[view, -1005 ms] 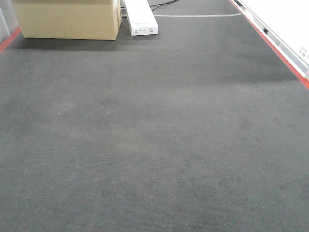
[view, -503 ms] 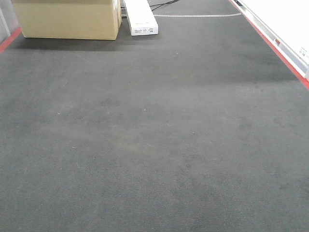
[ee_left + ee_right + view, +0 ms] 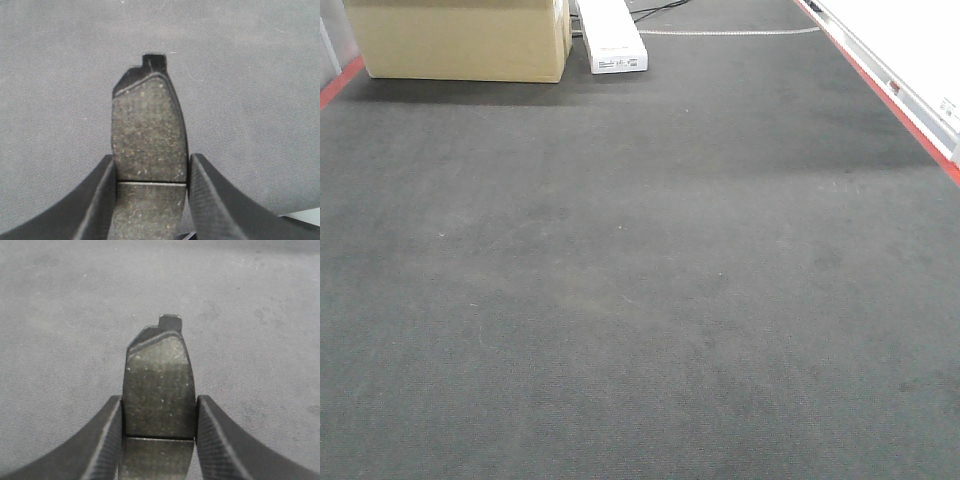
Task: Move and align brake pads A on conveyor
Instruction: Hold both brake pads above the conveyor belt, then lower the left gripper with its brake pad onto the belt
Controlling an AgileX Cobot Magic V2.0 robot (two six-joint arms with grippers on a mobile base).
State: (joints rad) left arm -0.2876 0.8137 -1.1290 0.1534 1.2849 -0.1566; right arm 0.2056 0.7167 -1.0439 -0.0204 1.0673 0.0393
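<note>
The one container in sight is a cardboard box [image 3: 460, 45] at the conveyor's [image 3: 640, 300] far left corner. Its top is cut off by the front view, so what it holds cannot be told. A long white case [image 3: 612, 40] lies at the conveyor's far end, and a red edge stripe [image 3: 900, 110] runs down the conveyor's right side. No pad shows on the stretch of conveyor that the front view covers.

Over the conveyor, the left pincer [image 3: 152, 160] is clenched on the left-hand brake pad [image 3: 147, 125]. Its two fingers [image 3: 100, 200] press the pad's long side edges just where the centre groove crosses. The speckled grey-brown friction face is turned up toward the wrist camera. The long axis runs straight out from the pincer, and the far end shows the black backing plate with a small square tab [image 3: 154, 61] pointing away.

The right pincer [image 3: 160, 400] likewise grasps the right-hand brake pad [image 3: 160, 370] over the conveyor, with its fingers [image 3: 215, 440] on both long edges at the groove. This pad too has its friction face up, its long axis pointing straight away from the pincer, and its tab [image 3: 170, 321] at the far tip.

Neither pad touches the conveyor; both hang well above it.
</note>
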